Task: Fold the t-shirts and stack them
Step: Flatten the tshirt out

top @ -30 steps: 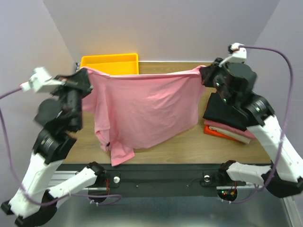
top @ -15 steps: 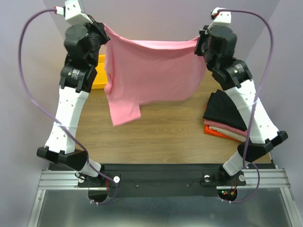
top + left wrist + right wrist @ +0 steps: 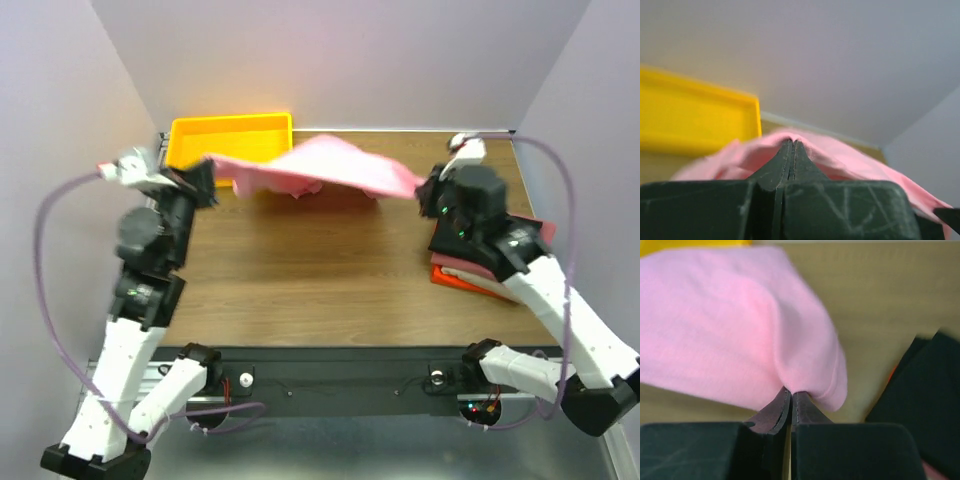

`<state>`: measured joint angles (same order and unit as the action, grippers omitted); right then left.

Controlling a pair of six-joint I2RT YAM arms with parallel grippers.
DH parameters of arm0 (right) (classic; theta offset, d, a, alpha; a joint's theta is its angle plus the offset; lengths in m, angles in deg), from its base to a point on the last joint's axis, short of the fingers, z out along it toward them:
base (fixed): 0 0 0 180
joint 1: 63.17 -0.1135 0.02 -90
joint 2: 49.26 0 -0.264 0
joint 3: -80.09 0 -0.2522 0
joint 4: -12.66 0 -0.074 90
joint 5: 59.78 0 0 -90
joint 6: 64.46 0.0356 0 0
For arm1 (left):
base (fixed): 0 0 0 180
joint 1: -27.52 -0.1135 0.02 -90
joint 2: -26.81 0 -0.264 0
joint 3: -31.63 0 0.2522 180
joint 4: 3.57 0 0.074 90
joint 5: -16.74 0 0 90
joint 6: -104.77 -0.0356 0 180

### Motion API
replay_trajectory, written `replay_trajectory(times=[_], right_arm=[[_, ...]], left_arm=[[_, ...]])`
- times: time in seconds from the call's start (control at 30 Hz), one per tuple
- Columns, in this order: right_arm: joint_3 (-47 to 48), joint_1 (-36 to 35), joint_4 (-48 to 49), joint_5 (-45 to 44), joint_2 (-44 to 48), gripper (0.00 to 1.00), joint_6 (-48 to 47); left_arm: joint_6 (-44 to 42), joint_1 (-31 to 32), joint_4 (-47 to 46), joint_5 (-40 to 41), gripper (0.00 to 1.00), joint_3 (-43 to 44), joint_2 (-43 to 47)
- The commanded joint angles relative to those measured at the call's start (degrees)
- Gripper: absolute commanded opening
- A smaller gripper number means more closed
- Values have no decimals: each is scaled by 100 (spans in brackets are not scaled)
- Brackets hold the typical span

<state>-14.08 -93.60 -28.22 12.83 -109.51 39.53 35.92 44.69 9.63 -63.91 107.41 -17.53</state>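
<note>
While both arms reach out well above the tabletop (image 3: 300,270), the left fingers (image 3: 790,152) are pressed together with only a hairline seam between them, and they pinch a fold of the pink shirt (image 3: 330,165) right at their tips. The right fingers (image 3: 790,399) are closed just as tightly and nip a rounded bunch of the same cloth, which bulges up and over them.

Half a second ago both arms stood raised high and the shirt hung between them like a curtain, a sleeve dangling on the left. Now the arms have come down toward the tabletop, and the shirt no longer hangs. It streams out as a blurred, nearly flat band across the far part of the tabletop.

The shirt spans the gap between the two sets of fingers, one corner in each, and billows away from them toward the back wall. Its left end lies just beside the yellow tray (image 3: 230,130), partly in front of that tray's near rim. Its right end meets the right fingers close to the pile of folded shirts, where a black shirt (image 3: 452,238) lies on top and an orange-red shirt (image 3: 452,279) shows at the bottom. The right forearm covers much of that pile.
</note>
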Motion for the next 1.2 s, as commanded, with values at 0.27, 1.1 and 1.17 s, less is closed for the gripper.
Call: replay_trajectory(times=[0.27,1.1,1.17], right_arm=[[-3656,11,-13,1036,751,0,2159],[1325,3,-330,2379,1771,1,1052],[1651,11,-330,2740,1771,0,1009]], left_arm=[[3159,137,811,-1637,0,-5137,2113],[602,278,1515,-748,0,2329,1429],[408,270,1523,-1178,0,3121,1218]])
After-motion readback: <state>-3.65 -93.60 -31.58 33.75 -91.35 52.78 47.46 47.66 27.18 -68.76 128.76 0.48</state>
